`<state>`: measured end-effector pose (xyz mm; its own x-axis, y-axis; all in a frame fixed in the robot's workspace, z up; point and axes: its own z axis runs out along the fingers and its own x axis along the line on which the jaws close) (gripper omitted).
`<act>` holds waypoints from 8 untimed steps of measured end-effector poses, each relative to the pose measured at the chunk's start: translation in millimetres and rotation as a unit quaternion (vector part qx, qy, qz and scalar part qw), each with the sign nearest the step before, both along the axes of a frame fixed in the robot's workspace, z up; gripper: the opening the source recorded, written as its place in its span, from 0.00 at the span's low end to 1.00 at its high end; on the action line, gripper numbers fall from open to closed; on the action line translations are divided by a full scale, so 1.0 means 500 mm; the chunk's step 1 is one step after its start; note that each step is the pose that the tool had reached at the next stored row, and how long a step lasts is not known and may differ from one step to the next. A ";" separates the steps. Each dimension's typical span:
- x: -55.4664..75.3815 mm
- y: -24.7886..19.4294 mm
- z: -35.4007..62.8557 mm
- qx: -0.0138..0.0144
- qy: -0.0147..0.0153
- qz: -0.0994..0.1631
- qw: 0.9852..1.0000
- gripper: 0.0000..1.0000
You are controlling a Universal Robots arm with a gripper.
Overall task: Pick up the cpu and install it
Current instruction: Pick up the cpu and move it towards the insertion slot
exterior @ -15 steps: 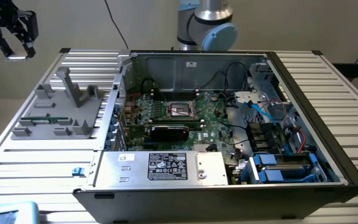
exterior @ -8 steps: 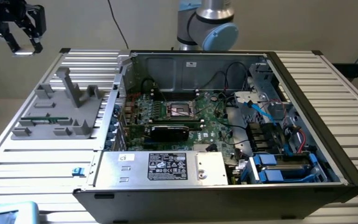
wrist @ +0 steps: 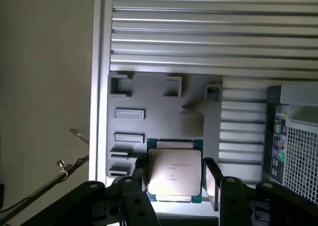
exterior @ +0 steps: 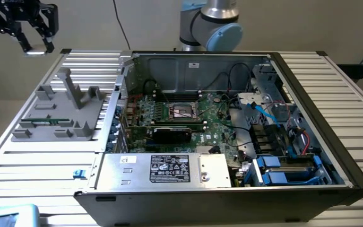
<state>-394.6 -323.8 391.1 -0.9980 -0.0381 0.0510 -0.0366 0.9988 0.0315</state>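
Your pincer [exterior: 35, 45] is up high at the exterior view's far left, above the back corner of the slatted counter [exterior: 49, 165], well apart from the open computer case [exterior: 323, 142]. In the wrist view the pincer [wrist: 174, 179] is pinching the cpu [wrist: 175, 172]: silver top with print, one finger [wrist: 210, 179] against each side edge, chip flat and level between them. So the pick looks done; you're in the carry step, lifted clear of the grey holder tray [exterior: 62, 113] that sits just beside the case on the exterior view's left. From the wrist camera the tray [wrist: 159, 112] lies directly below the chip.

The socket [exterior: 183, 111] is on the motherboard [exterior: 216, 123] inside the case, dark square frame, looks open and unfilled, with a black card [exterior: 172, 134] just in front of it and cables nearby.

Judgement: the install is not started. Getting there calls for a long cross-move over the case wall, then a straight, level descent with the chip squared to the frame. Can't tell the chip's corner orientation from here, so check that first. Tilt or side drag at the socket is the risk.
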 end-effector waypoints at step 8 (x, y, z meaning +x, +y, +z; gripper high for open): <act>0.060 0.0000 0.004 0.000 0.000 0.000 1.000 0.55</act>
